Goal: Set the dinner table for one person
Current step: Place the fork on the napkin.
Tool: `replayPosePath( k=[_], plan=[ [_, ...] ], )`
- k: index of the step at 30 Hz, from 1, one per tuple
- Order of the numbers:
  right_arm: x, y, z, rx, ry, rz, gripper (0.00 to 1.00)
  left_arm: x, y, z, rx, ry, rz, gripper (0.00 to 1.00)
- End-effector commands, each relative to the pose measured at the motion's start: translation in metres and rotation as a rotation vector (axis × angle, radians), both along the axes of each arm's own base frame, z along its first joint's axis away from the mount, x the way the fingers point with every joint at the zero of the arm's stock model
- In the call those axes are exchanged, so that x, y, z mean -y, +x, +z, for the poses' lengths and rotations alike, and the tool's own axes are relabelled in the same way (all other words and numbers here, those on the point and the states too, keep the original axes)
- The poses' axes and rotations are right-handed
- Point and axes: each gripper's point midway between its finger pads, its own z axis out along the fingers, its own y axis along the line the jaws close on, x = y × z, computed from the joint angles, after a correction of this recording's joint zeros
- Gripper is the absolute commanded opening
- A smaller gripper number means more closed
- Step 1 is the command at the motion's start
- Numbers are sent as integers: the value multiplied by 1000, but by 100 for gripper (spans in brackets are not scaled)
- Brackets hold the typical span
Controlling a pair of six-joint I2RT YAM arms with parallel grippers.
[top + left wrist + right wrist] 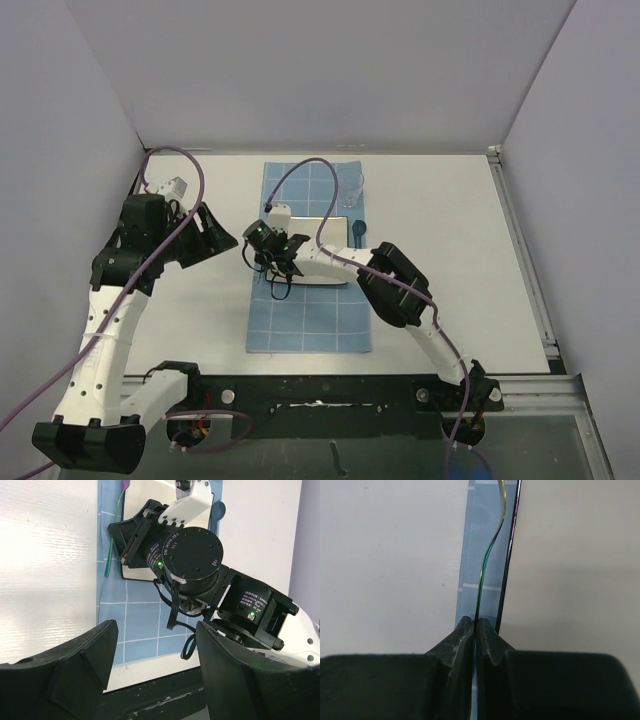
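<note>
The right pincer is clamped near the middle of a thin green utensil, seen edge-on, so I cannot tell fork from knife; its long axis runs straight ahead of the fingertips, away from the robot, nearly parallel to the dark rim of the plate; it lies over the narrow strip of blue mat between that rim and the bare white surface, on the plate's left side; whether it touches the mat cannot be told; the right arm reaches across the plate to get there, while the left pincer stands apart and empty, just off the mat's left edge, nearer that strip but idle; a glass stands at the mat's far right corner and a blue spoon lies right of the plate; the likely next move is to set the utensil down and let go, which turns on keeping it parallel to the rim and off the plate.
</note>
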Motion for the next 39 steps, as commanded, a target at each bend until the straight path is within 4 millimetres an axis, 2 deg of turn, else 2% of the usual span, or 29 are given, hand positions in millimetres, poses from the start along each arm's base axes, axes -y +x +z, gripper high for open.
replayPosePath(
  k=[1, 9, 22, 27, 31, 33, 39],
  plan=[
    [4, 19, 57, 104, 85, -55, 0, 1, 7, 9, 47, -6, -8, 62],
    [6, 25, 53, 88, 122, -41, 0, 0, 8, 9, 45, -3, -5, 62],
    [-19, 33, 97, 116, 206, 13, 0, 2, 11, 11, 47, -12, -9, 62],
    [-19, 35, 108, 132, 209, 18, 0, 2, 12, 14, 54, -15, -8, 62],
    [-4, 35, 101, 124, 198, -9, 0, 1, 9, 15, 57, -7, -9, 62],
    [5, 34, 88, 103, 188, -24, 0, 1, 8, 13, 53, -5, -9, 62],
    [11, 32, 71, 77, 177, -33, 0, 1, 8, 11, 48, -5, -7, 62]
  ],
)
